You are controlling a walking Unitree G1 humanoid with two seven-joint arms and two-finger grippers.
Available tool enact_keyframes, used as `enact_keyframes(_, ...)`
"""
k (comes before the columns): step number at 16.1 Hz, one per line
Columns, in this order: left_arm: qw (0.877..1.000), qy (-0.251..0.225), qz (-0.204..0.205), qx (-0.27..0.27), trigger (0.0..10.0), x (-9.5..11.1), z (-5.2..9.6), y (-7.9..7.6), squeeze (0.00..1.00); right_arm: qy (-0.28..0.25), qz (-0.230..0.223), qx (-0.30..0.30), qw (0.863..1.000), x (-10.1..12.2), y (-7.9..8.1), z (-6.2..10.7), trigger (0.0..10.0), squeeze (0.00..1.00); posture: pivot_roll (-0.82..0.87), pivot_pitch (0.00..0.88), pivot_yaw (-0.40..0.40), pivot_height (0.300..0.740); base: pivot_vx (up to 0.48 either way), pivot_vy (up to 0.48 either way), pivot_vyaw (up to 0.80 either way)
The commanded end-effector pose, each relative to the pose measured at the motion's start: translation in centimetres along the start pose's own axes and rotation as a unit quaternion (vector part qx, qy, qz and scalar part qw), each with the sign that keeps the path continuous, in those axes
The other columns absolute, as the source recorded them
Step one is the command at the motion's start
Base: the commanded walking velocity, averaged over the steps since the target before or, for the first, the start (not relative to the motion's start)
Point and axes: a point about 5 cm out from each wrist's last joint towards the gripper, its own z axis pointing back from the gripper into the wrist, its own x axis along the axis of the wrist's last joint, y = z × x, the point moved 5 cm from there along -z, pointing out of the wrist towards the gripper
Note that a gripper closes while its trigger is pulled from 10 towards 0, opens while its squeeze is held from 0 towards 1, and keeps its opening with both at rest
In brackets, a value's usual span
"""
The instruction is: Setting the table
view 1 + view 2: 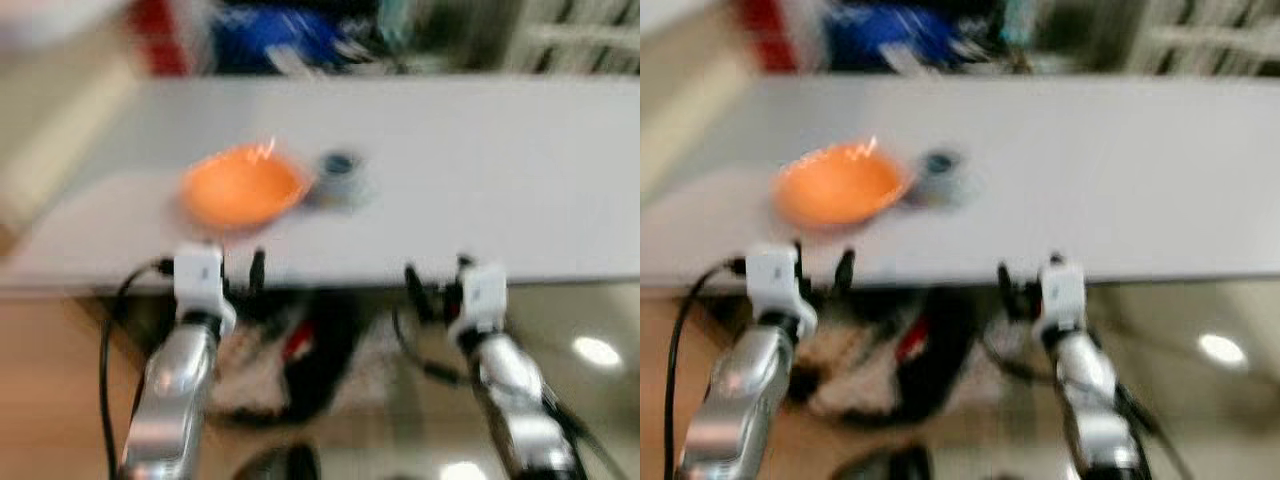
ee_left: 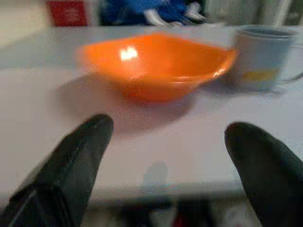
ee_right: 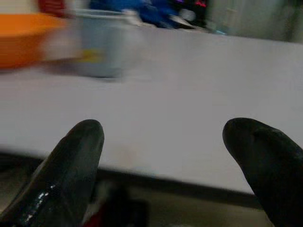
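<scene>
Left claw (image 1: 240, 268) open, empty, at surface (image 1: 500, 170) edge facing orange bowl (image 1: 243, 187); right claw (image 1: 437, 280) open beside; I advance slowly, avoiding mug (image 1: 338, 176).

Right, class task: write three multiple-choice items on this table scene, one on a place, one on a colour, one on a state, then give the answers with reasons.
1. Where does the mug stand?
A. Beside the bowl, on the robot's right of it
B. Inside the bowl
C. On the floor

2. What colour is the bowl?
A. Green
B. Orange
C. White

3. How are the fingers of the left gripper and the right gripper?
A. Both shut on the mug
B. Left shut, right open
C. Both open and holding nothing

Answers: 1 A, the mug sits on the table next to the bowl. 2 B, it shows orange in the eye views and wrist views. 3 C, each wrist view shows two fingers spread apart with bare table between them.
</scene>
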Motion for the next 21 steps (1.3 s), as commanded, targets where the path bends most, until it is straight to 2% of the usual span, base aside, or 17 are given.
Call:
enact_keyframes(1, 1.0, -0.009, -0.001, 0.001, 10.0, 0.8, -0.6, 0.1, 0.0, 0.002, 0.002, 0.002, 1.0, -0.3, 0.2, 0.2, 10.0, 0.0, -0.09, 0.0, 0.059, 0.736, 0.0, 0.476, 0.0)
enact_keyframes(6, 1.0, -0.001, 0.005, 0.012, 10.0, 0.6, -1.2, 0.3, 0.0, 0.007, 0.005, 0.004, 1.0, -0.6, 0.2, 0.4, 10.0, 0.0, -0.09, 0.0, 0.061, 0.736, 0.0, 0.48, 0.0)
enact_keyframes(11, 1.0, -0.001, -0.009, 0.022, 10.0, 0.8, -1.9, 0.6, 0.0, 0.009, 0.008, 0.006, 1.0, -0.7, 0.4, 0.5, 10.0, 0.0, -0.1, 0.0, 0.069, 0.736, 0.0, 0.0, 0.0)
enact_keyframes(13, 1.0, -0.002, -0.014, 0.025, 10.0, 0.9, -1.9, 0.6, 0.0, 0.01, 0.009, 0.006, 1.0, -0.8, 0.4, 0.6, 10.0, 0.0, -0.1, 0.0, 0.064, 0.736, 0.0, 0.326, 0.0)
enact_keyframes(16, 0.999, 0.001, 0.0, 0.048, 10.0, 0.7, -1.8, 1.2, 0.0, 0.012, 0.011, 0.01, 1.0, -0.9, 0.3, 0.8, 10.0, 0.0, -0.09, 0.0, 0.057, 0.736, 0.0, 0.48, 0.0)
enact_keyframes(21, 0.999, 0.005, 0.005, 0.054, 10.0, 0.5, -1.7, 1.3, 0.0, 0.015, 0.012, 0.012, 1.0, -1.1, 0.3, 1.1, 10.0, 0.0, -0.1, 0.0, 0.057, 0.736, 0.0, 0.48, 0.0)
